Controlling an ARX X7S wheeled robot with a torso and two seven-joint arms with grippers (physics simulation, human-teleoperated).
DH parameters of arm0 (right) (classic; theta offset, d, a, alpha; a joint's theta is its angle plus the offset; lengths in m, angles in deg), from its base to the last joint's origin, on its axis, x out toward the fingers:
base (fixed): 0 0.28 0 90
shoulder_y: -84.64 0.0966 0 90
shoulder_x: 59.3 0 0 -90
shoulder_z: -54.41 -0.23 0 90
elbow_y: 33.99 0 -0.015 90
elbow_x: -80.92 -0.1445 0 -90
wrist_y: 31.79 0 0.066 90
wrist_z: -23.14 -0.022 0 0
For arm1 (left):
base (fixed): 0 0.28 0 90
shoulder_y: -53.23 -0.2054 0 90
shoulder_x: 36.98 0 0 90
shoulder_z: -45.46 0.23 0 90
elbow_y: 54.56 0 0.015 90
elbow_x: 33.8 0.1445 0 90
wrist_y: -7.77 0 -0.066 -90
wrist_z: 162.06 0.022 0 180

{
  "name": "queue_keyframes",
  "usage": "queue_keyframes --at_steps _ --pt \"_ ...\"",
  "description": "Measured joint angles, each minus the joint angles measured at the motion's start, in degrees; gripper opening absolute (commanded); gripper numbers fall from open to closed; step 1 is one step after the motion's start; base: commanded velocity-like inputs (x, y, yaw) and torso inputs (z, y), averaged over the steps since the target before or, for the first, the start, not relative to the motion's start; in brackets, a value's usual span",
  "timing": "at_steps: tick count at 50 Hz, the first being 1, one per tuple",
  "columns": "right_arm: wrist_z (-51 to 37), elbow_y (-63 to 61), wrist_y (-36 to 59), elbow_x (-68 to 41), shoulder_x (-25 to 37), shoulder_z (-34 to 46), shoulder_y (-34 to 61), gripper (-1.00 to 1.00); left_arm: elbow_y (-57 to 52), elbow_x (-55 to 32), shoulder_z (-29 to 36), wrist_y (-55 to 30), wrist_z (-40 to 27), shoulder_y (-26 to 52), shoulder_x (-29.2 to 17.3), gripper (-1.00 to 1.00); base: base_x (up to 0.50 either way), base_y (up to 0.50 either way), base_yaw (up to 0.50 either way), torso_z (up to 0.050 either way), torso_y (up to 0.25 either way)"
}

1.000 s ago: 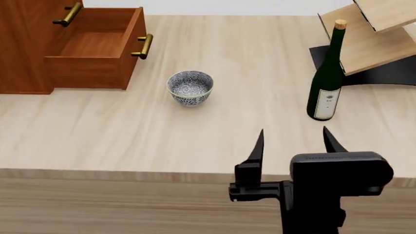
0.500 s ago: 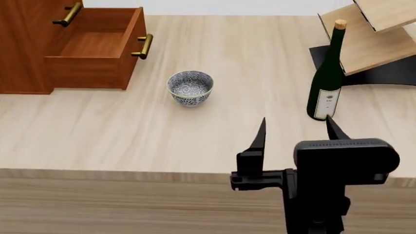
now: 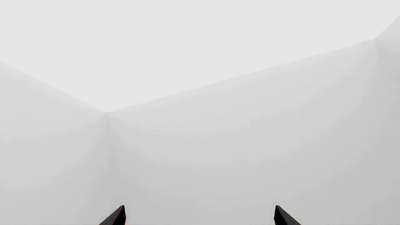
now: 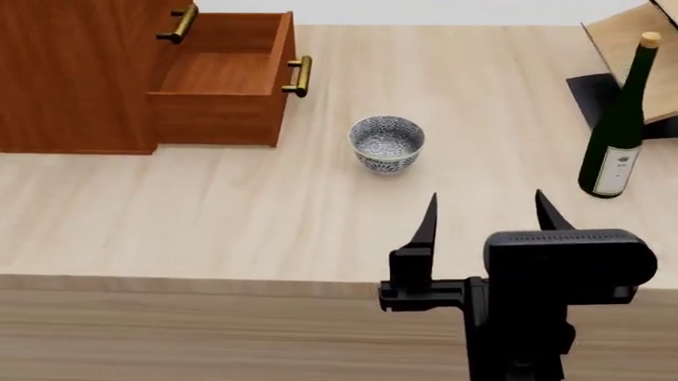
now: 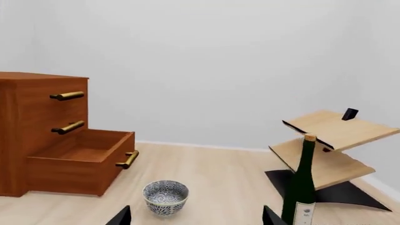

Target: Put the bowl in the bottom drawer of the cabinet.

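Observation:
The patterned bowl [image 4: 387,143] [image 5: 165,197] stands upright on the wooden table, a short way right of the bottom drawer [image 4: 233,83] [image 5: 81,161], which is pulled out of the reddish-brown cabinet [image 4: 75,71] [image 5: 31,122] and holds nothing. My right gripper [image 4: 485,214] [image 5: 196,216] is open and hovers over the table's near side, well short of the bowl, with nothing between its fingers. The left wrist view shows only the two dark tips of my left gripper [image 3: 198,216], open, against bare white walls. It does not appear in the head view.
A dark green wine bottle [image 4: 618,131] [image 5: 300,187] stands upright at the right, level with the bowl. Behind it is a light wooden rack [image 5: 331,140] on a black base. Brass handles [image 4: 300,76] stick out from the drawer fronts. The table's front edge [image 4: 190,282] runs below my gripper.
The head view has swung left, so cabinet, bowl and bottle sit further right in frame. My right gripper has risen slightly towards the bowl and stays open.

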State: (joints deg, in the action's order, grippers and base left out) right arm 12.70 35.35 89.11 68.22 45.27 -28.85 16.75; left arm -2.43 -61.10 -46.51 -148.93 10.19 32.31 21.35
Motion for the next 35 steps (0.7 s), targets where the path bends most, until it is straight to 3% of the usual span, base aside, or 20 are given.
queue_keyframes --at_steps 35 --pt "-0.53 -0.3 -0.77 -1.23 0.68 -0.23 -1.28 1.0 0.32 -0.2 0.47 0.95 -0.46 -0.49 -0.12 1.0 0.0 0.49 0.0 0.0 0.0"
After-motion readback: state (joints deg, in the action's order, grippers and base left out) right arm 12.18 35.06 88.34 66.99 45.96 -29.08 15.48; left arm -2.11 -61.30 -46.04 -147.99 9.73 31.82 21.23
